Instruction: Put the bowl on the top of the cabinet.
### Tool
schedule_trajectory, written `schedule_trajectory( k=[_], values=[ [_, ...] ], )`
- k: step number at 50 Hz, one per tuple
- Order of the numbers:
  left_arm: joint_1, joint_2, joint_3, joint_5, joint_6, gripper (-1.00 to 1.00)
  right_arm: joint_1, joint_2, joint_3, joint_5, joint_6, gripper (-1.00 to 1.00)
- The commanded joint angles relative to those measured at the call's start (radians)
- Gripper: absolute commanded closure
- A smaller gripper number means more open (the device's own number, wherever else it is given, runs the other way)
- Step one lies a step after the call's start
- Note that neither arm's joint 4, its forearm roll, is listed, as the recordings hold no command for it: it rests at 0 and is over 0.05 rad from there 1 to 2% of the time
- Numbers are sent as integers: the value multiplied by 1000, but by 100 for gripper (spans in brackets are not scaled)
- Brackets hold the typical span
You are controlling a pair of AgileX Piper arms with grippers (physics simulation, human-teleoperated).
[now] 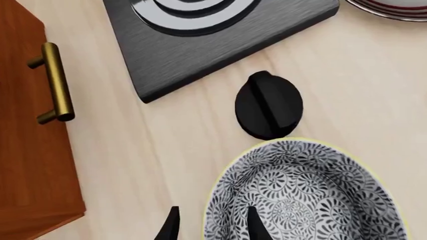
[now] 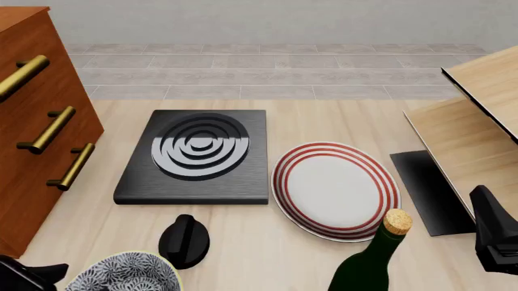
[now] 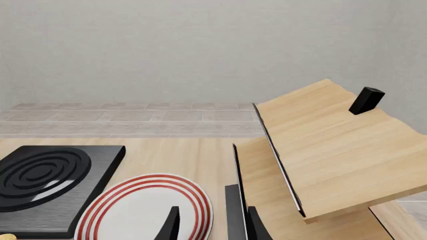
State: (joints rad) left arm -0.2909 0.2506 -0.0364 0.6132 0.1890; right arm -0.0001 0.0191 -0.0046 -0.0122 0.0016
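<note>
Only the left wrist view shows fingers point(image 1: 253, 222) straddling the bowl point(image 1: 307, 195) rim.

matte black pincer point(image 1: 210, 225), tapered fingers point(image 1: 168, 227)

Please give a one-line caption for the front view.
Black-and-white patterned bowl near left tool, beside black knob, hob, red-ringed plate.

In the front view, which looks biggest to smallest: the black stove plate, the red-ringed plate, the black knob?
1. Black stove plate, the largest.
2. Red-ringed plate, somewhat smaller.
3. Black knob, far smaller, though it lies nearest the camera.
</note>
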Motion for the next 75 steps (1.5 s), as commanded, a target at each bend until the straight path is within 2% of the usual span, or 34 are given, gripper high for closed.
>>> schedule_trajectory(
  k=[1, 27, 33, 34, 35, 36, 41, 44, 49, 53, 57, 62, 63, 64, 65, 75],
  values=[
    [3, 30, 23, -43, 1, -100, 0, 0, 0, 0, 0, -100],
    [35, 113, 36, -111, 23, -100, 0, 0, 0, 0, 0, -100],
    [37, 92, 36, -91, 34, -100, 0, 0, 0, 0, 0, -100],
    [58, 85, 36, -101, 52, 100, 0, 0, 0, 0, 0, -100],
    [58, 85, 36, -101, 52, 100, 0, 0, 0, 0, 0, -100],
    [40, 6, 35, -60, 56, 100, 0, 0, 0, 0, 0, -100],
    [84, 49, 25, -123, 70, 100, 0, 0, 0, 0, 0, -100],
    [68, -4, 4, -69, 67, 100, 0, 0, 0, 0, 0, -100],
    [83, 1, -30, -87, 81, 100, 0, 0, 0, 0, 0, -100],
    [78, -22, -56, -61, 79, 100, 0, 0, 0, 0, 0, -100],
    [98, -17, -108, -54, 60, 100, 0, 0, 0, 0, 0, -100],
    [99, -50, -150, -16, 65, 100, 0, 0, 0, 0, 0, -100],
    [121, -38, -159, -33, 76, 100, 0, 0, 0, 0, 0, -100],
    [102, -58, -169, -9, 77, 100, 0, 0, 0, 0, 0, -100],
    [134, -48, -181, -21, 94, 100, 0, 0, 0, 0, 0, -100],
    [179, -47, -267, -16, 82, 100, 0, 0, 0, 0, 0, -100]
  ],
)
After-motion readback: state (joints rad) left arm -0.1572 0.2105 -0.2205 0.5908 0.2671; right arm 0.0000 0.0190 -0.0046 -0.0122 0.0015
